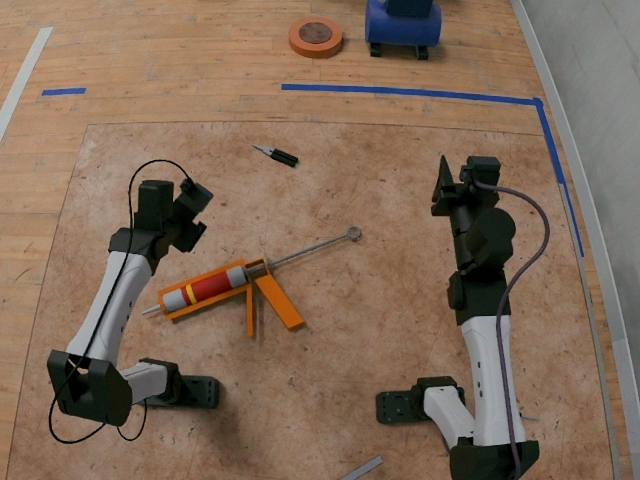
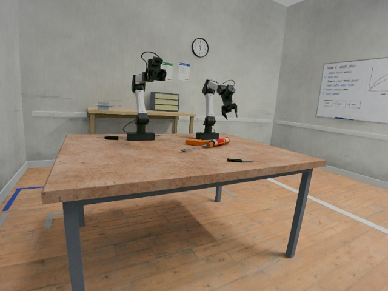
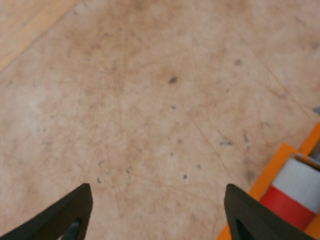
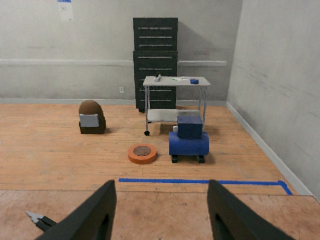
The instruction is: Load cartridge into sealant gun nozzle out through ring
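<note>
Your left fingers (image 1: 194,215) (image 2: 229,115) are apart and empty; so are your right ones (image 1: 440,188) (image 4: 162,212). From above, the gun (image 1: 283,302) (image 2: 196,142) (image 3: 266,172) lies at eight o'clock on the table (image 1: 330,356) (image 2: 175,175) (image 3: 150,120) (image 4: 160,215). The red tube (image 1: 210,287) (image 2: 220,142) (image 3: 287,207) sits inside, nozzle (image 1: 151,310) out front. Loading looks done; maybe check it's fully forward.

Table (image 1: 392,335) (image 2: 175,169): brown top, scratched and speckled, grey legs. On it: one orange sealant gun (image 1: 285,304) (image 2: 196,142), lying on its side, red-and-grey cartridge (image 1: 214,285) (image 2: 222,141) in its frame; one black-handled pointed tool (image 1: 284,157) (image 2: 234,160) (image 4: 47,223); one flat grey strip (image 1: 363,467); two arm bases (image 1: 209,400) (image 2: 130,136), dark.
</note>
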`<state>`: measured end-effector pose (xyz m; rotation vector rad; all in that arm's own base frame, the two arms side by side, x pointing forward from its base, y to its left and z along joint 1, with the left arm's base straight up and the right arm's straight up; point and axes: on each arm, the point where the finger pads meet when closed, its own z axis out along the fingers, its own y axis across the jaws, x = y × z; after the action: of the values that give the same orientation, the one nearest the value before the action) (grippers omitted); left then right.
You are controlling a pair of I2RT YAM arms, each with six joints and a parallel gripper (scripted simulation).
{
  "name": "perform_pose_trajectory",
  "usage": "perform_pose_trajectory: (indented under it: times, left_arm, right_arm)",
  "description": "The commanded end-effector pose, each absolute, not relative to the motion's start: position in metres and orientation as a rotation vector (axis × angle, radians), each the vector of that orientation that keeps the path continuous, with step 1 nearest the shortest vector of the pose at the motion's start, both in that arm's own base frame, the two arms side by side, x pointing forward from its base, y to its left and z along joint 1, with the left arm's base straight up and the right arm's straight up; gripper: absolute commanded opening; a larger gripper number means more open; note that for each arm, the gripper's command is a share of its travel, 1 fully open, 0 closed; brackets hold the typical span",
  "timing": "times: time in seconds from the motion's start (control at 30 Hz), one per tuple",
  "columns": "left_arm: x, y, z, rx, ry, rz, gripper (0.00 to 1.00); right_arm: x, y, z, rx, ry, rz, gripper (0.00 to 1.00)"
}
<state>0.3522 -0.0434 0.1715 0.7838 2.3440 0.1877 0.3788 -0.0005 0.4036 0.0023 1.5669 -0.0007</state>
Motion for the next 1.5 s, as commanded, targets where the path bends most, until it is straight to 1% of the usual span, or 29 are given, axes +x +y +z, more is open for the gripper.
perform_pose_trajectory:
  times: [0.0, 0.23, 0.37, 0.5, 0.6, 0.83, 0.93, 1.0, 1.1, 1.23, 1.4, 1.47]
  left_arm:
    - [0.378, -0.04, 0.215, 0.573, 2.173, 0.178, 0.71]
    - [0.398, -0.029, 0.284, 0.356, 1.974, 0.156, 0.71]
    - [0.402, -0.03, 0.287, 0.323, 1.95, 0.126, 0.71]
    - [0.397, -0.021, 0.309, 0.229, 1.866, 0.106, 0.71]
    - [0.396, -0.014, 0.348, 0.154, 1.757, 0.092, 0.71]
    - [0.39, -0.006, 0.398, 0.036, 1.59, 0.023, 0.71]
    - [0.391, -0.007, 0.396, 0.026, 1.586, 0.008, 0.71]
    - [0.38, -0.001, 0.425, -0.011, 1.501, -0.004, 0.71]
    - [0.377, 0.0, 0.432, -0.03, 1.466, -0.032, 0.71]
    - [0.386, 0.001, 0.416, -0.024, 1.515, -0.032, 0.71]
    - [0.369, -0.002, 0.444, 0.007, 1.443, -0.007, 0.71]
    - [0.369, -0.002, 0.444, 0.007, 1.443, -0.007, 0.71]
  right_arm:
    - [0.376, 0.004, 0.401, -0.014, 1.578, 0.005, 0.5]
    - [0.376, 0.002, 0.4, -0.011, 1.58, 0.002, 0.5]
    - [0.377, 0.001, 0.397, -0.007, 1.589, -0.002, 0.5]
    - [0.376, -0.002, 0.4, -0.002, 1.584, -0.007, 0.5]
    - [0.376, 0.0, 0.4, -0.005, 1.584, -0.005, 0.5]
    - [0.376, -0.003, 0.397, 0.0, 1.59, -0.01, 0.5]
    - [0.377, 0.0, 0.402, -0.004, 1.576, -0.002, 0.5]
    - [0.375, 0.003, 0.395, -0.011, 1.595, 0.002, 0.5]
    - [0.374, 0.004, 0.407, -0.015, 1.563, 0.006, 0.5]
    - [0.374, 0.003, 0.408, -0.014, 1.56, 0.004, 0.5]
    - [0.373, 0.0, 0.409, -0.008, 1.556, -0.001, 0.5]
    - [0.373, 0.0, 0.409, -0.008, 1.556, -0.001, 0.5]
